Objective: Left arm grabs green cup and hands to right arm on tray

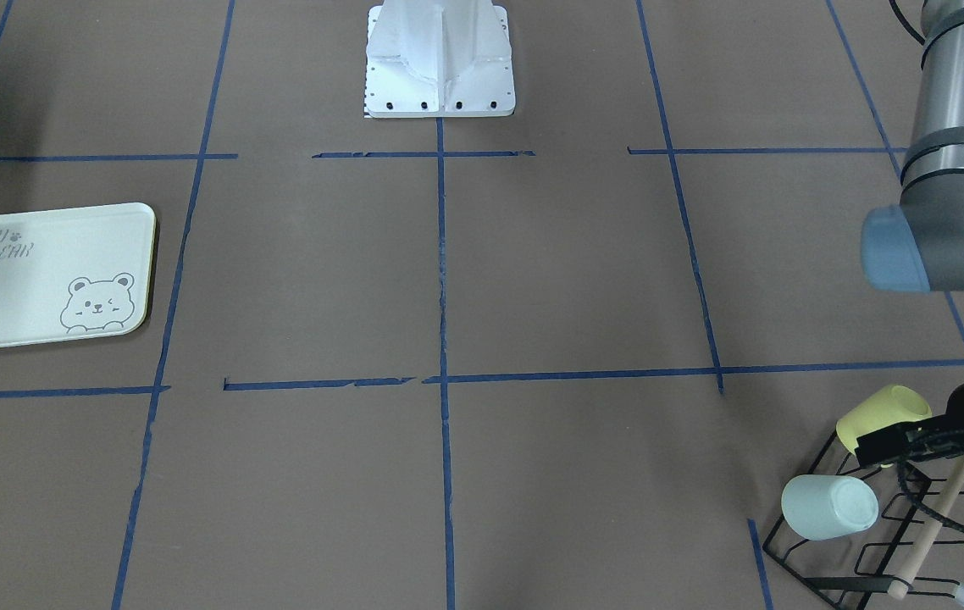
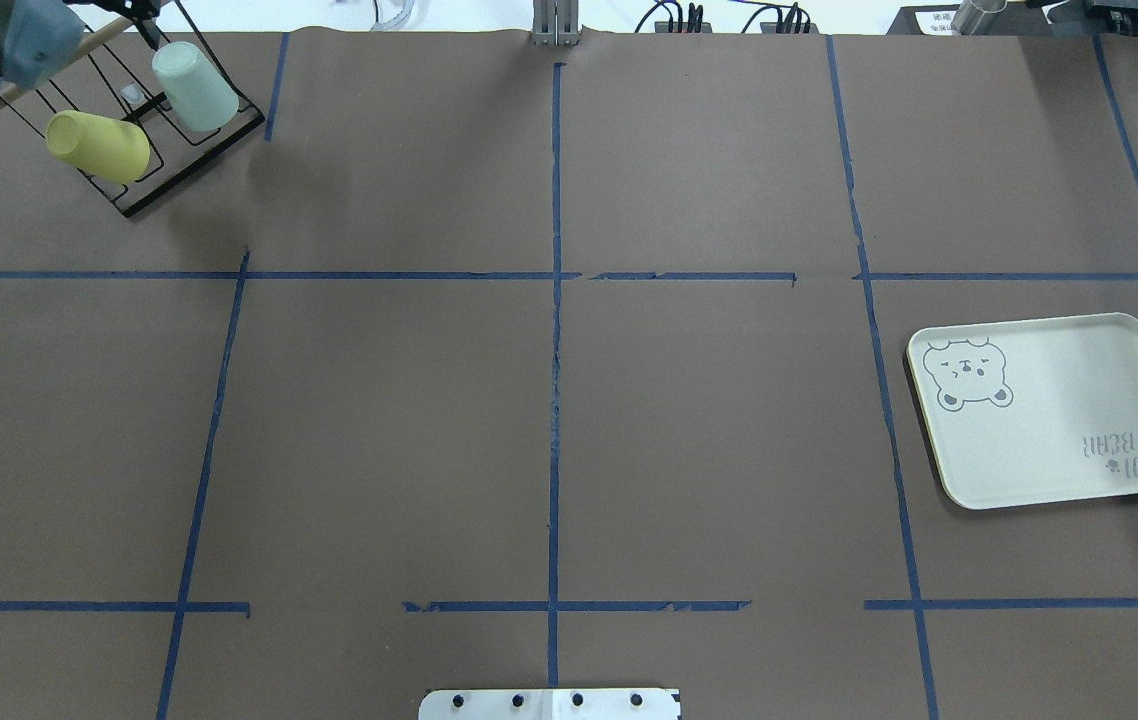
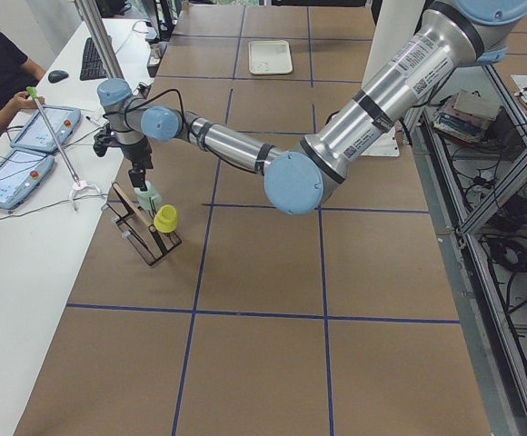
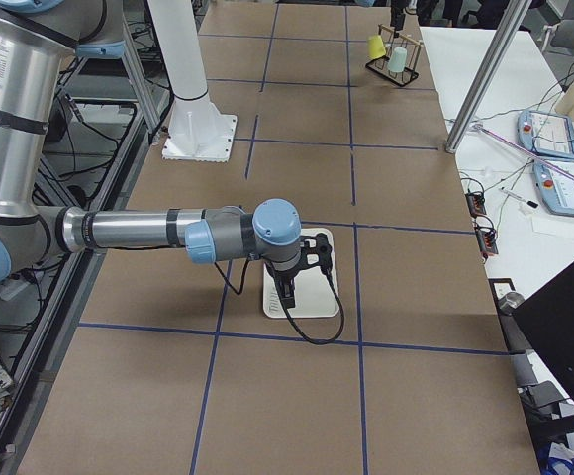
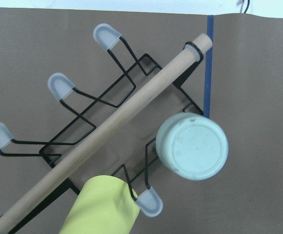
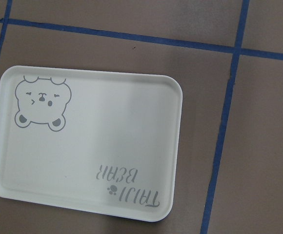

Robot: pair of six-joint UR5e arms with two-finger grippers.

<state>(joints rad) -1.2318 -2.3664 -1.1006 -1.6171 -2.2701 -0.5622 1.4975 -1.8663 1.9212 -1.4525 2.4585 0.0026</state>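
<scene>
Yellow cup point(image 5: 102, 207) is well below the left wrist lens and gets chopped off by the bottom edge, so only its matte side shows. Just past it, the green cup point(image 5: 192, 146) sits upside down and tilted on a prong of the black wire rack point(image 5: 107, 95). Its smooth round base faces the camera: pale mint plastic, no handle. Rack is thin bent wire loops with frosted rubbery caps point(image 5: 106, 36) on the tips and a plain wooden dowel point(image 5: 131, 122) across the top.

No fingers show in that view. From across the table the left gripper point(image 1: 884, 445) is a black lump over the rack, overlapping the yellow cup and half cut off by the frame edge, so I can't tell if it's spread or closed. It's apart from the green cup.

Right gripper point(image 4: 287, 287) hangs over the tray point(image 6: 88, 146), tiny and dark from the side. Same deal, can't tell.

Tray's a smooth cream rectangle with rounded corners and a grey bear print. It lies flat on brown paper point(image 2: 379, 420) with blue tape lines point(image 2: 557, 400), well apart from the rack.
</scene>
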